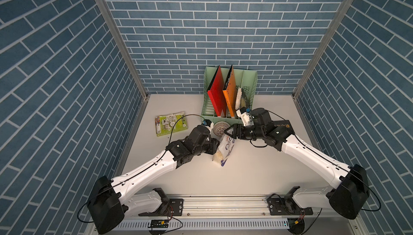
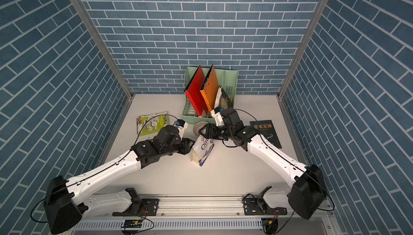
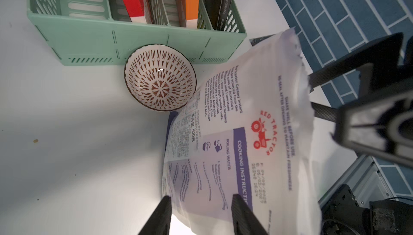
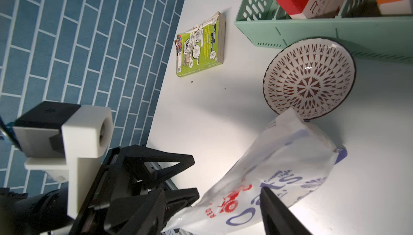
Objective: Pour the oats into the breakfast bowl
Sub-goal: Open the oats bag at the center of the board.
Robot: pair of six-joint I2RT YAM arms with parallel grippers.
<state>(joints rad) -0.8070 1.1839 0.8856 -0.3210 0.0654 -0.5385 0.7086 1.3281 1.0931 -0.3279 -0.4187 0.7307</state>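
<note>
Limp oats pouch (image 1: 226, 150) leans on the tabletop (image 1: 245, 178) just beside the empty breakfast bowl (image 1: 220, 128)
Thin slippery film with loose, shifting fill, probably best pinched at the top corners. Left tool (image 3: 201, 198) and right tool (image 1: 229, 133) straddle it, jaws apart; I cannot tell whether either grips.

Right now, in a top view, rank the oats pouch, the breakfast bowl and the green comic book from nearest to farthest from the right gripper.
From the right gripper:
1. Oats pouch: its top lies right at the gripper.
2. Breakfast bowl: just beside, toward the back wall.
3. Green comic book: far off to the robot's left.
</note>
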